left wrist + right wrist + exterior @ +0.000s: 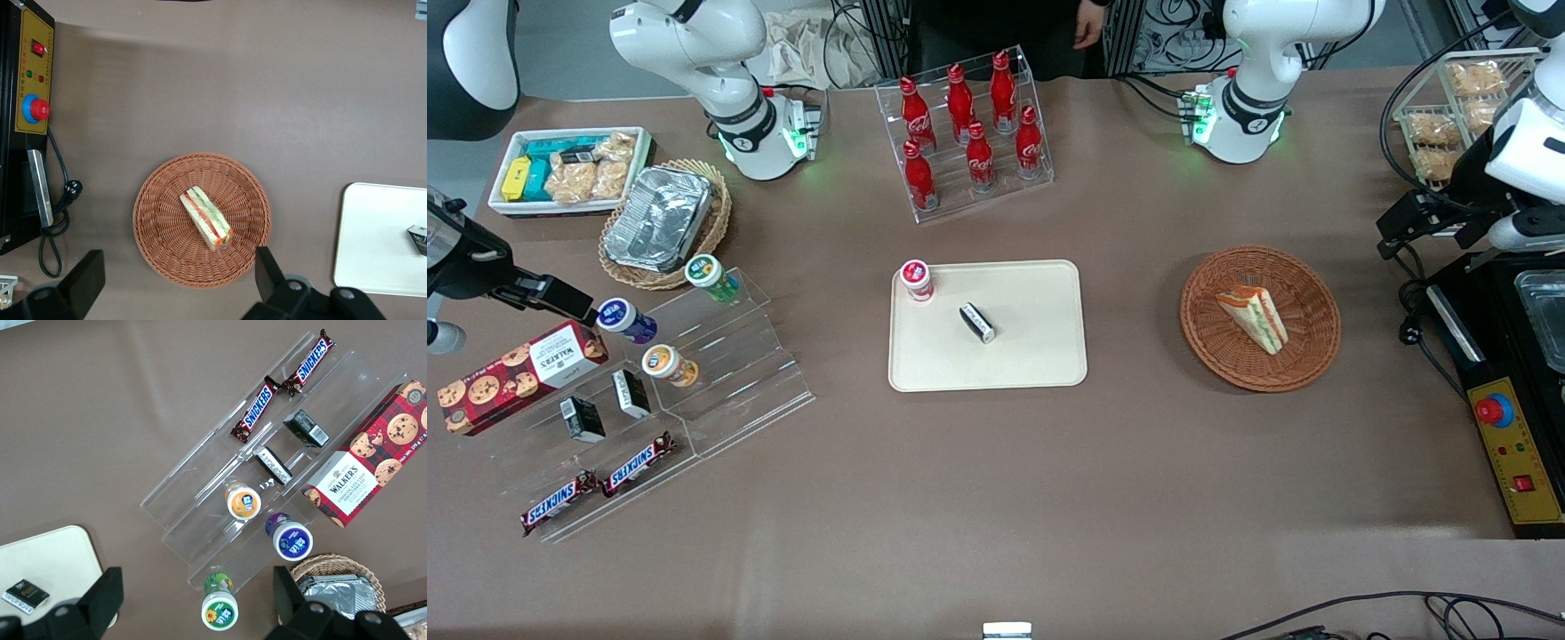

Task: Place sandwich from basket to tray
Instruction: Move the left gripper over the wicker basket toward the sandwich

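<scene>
Nothing of the task done yet, by the look of it. Sandwich (pixel 1256 318) lies in the round reddish-brown basket (pixel 1209 342), on its side, filling layers showing along one edge. Basket sits toward the working arm's end of the table, well apart from the tray.

Tray (pixel 1040 356), cream, in the middle of the table. Already carries two things: a small red-lidded cup (pixel 916 279) upright near one corner, and a small dark packet (pixel 977 322) lying near the centre. Most of the tray surface is bare, so room for the sandwich seems ample.

Gripper (pixel 175 290) hangs high above the basket, looking straight down. Fingers (pixel 268 267) spread wide, nothing between them. In the wrist view the sandwich (pixel 206 217) lies roughly between the two finger lines, basket (pixel 160 240) rim around it, tray (pixel 373 240) edge visible off to one side. In the front view the gripper itself is easy to make out at the right, above the basket and to its right.

My reading: still the approach stage. Left to do:
- descend to the sandwich
- close on it
- lift clear of the basket rim
- carry across to the tray
- set down on a bare patch, away from cup and packet

The wedge is soft bread; a hard squeeze would probably crush it
</scene>
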